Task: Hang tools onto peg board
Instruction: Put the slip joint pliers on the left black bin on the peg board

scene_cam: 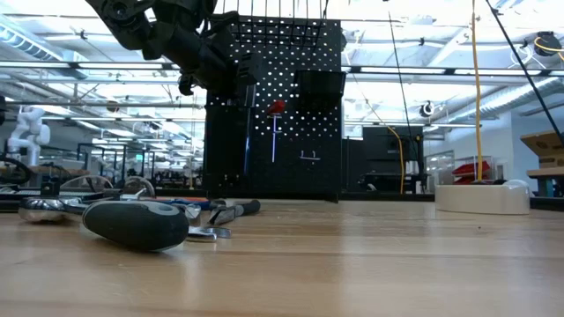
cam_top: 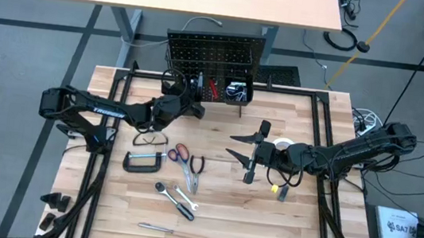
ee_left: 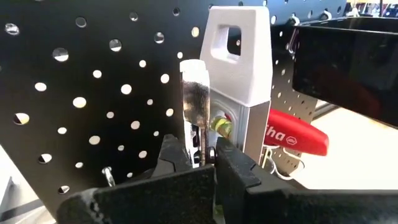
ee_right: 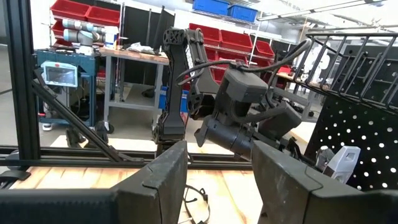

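From table height I see the peg board standing upright at the far edge of the wooden tabletop. One dark arm reaches in from eleven o'clock and ends against the board's left side. A red-handled screwdriver hangs on the board. At nine o'clock, tools lie on the table: a dark handle nearest, pliers behind. A white tape roll sits at three o'clock.
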`<state>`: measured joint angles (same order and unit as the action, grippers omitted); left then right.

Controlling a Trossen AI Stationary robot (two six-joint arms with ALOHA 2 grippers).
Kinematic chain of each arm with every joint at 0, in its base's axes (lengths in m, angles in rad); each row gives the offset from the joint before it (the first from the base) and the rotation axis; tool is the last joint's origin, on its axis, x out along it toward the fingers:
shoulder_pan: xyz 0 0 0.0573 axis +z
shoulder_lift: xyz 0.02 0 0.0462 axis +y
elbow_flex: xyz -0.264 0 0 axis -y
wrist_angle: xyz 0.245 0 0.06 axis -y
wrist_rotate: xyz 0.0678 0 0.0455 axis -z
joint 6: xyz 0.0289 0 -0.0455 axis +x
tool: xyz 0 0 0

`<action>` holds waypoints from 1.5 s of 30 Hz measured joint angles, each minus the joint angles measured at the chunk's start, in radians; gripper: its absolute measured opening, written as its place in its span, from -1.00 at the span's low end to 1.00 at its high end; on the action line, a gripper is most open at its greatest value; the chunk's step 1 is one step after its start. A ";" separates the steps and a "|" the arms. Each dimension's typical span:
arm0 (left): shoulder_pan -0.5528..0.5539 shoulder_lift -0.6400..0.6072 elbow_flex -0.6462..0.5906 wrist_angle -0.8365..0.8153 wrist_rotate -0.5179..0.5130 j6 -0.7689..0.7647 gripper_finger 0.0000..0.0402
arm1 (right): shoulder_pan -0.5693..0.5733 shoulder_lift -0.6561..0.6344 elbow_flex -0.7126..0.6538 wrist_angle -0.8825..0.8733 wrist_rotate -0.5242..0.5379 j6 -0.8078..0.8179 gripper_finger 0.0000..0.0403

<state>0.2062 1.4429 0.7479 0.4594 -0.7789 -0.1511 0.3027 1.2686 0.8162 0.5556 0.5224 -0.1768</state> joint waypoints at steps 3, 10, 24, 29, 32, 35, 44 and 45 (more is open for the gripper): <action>0.001 0.007 0.000 0.003 -0.004 0.000 -1.00 | 0.000 0.000 0.000 0.001 0.000 0.000 -0.15; 0.001 0.007 0.000 0.003 -0.002 0.019 -1.00 | 0.000 0.000 0.000 0.001 0.000 0.000 -0.15; 0.000 0.006 0.000 0.003 0.114 0.166 -0.58 | 0.000 0.000 0.000 0.000 0.000 0.000 -0.15; -0.006 0.006 0.000 0.003 0.081 0.161 -0.31 | 0.000 0.000 0.000 -0.001 0.000 0.000 -0.15; -0.019 -0.006 0.000 0.000 0.046 0.180 -0.23 | 0.000 0.000 0.000 -0.006 0.000 0.000 -0.15; -0.030 -0.027 0.000 0.002 0.018 0.214 -0.22 | 0.000 0.000 0.000 -0.006 0.000 -0.002 -0.15; -0.078 -0.113 0.000 -0.119 0.012 0.209 -0.22 | 0.000 0.000 0.000 -0.008 0.000 -0.015 -0.15; -0.087 -0.126 0.000 -0.147 0.011 0.207 -0.22 | 0.000 0.000 0.000 -0.008 0.000 -0.015 -0.15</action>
<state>0.1192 1.3174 0.7474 0.3124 -0.7677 0.0564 0.3027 1.2689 0.8162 0.5472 0.5224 -0.1914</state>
